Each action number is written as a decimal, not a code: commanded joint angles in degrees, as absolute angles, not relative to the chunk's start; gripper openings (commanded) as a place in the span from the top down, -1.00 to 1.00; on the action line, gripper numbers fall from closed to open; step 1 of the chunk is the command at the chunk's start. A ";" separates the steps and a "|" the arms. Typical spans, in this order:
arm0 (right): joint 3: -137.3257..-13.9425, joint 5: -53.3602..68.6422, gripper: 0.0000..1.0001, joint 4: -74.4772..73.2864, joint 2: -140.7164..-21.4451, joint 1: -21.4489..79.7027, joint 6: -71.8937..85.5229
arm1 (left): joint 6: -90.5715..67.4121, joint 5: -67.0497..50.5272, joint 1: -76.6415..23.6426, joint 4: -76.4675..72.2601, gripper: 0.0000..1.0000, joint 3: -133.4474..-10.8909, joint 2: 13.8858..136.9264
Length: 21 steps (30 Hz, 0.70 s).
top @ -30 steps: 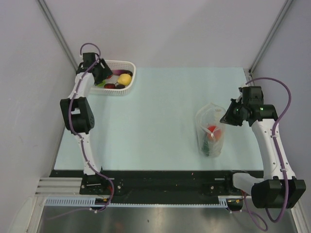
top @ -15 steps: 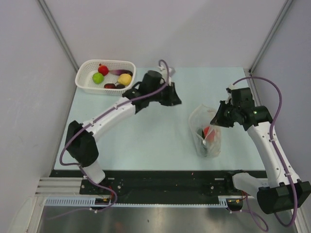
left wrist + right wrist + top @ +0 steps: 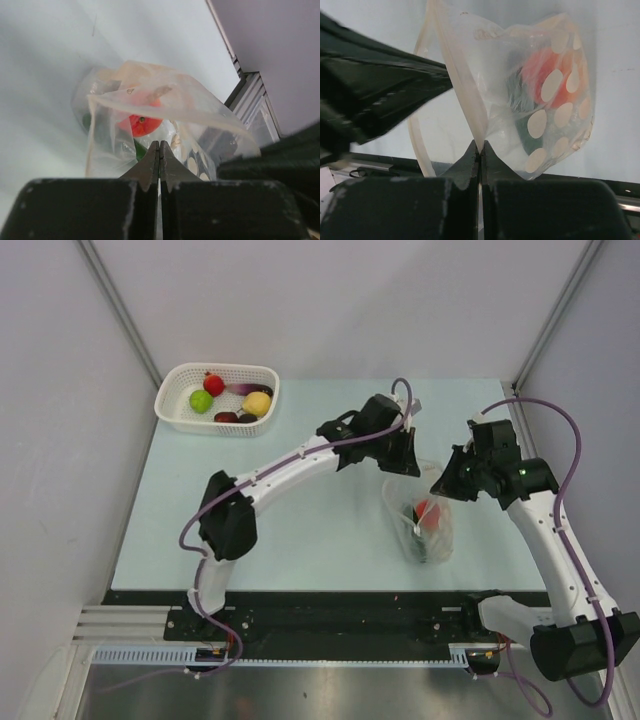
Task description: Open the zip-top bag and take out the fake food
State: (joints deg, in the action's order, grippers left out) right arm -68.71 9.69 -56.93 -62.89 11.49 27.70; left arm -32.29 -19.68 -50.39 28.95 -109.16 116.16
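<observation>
The zip-top bag (image 3: pixel 425 538) stands on the table's right side, clear and crinkly, with pale dots on one wall. Fake food shows inside it: a red piece (image 3: pixel 432 510) (image 3: pixel 140 124) (image 3: pixel 546 70) and something dark green (image 3: pixel 522 131). My right gripper (image 3: pixel 448 483) (image 3: pixel 480 146) is shut on the bag's zip strip, holding that edge up. From the left side, my left gripper (image 3: pixel 404 462) (image 3: pixel 159 144) is stretched across to the bag (image 3: pixel 107 142). Its tips are pressed together over the bag's open mouth, with nothing between them.
A white mesh basket (image 3: pixel 215 427) stands at the far left corner and holds a red (image 3: pixel 213 384), a lime green (image 3: pixel 202 401), a yellow (image 3: pixel 257 403) and a dark toy (image 3: pixel 227 417). The table's right edge lies close behind my right arm.
My left arm swung from the basket across the table to the bag, and its jaws closed. My right gripper kept its hold; the bag's mouth shifted slightly left.
</observation>
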 commanded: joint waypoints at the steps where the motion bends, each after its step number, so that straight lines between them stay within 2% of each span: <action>1: -70.75 6.16 1.00 -54.67 -62.49 13.44 31.99 | -36.65 -19.51 -53.17 36.73 0.99 -116.27 121.54; 5: -70.75 4.75 1.00 -54.23 -62.67 16.08 33.75 | -37.70 -20.04 -54.84 37.44 0.99 -118.21 124.10; 15: -70.31 -2.00 1.00 -56.42 -61.44 19.15 38.05 | -39.47 -12.13 -59.23 40.95 0.99 -114.34 126.21; 21: -68.82 -3.95 1.00 -57.65 -60.29 19.69 40.08 | -38.32 -8.70 -60.82 42.19 0.92 -113.21 128.32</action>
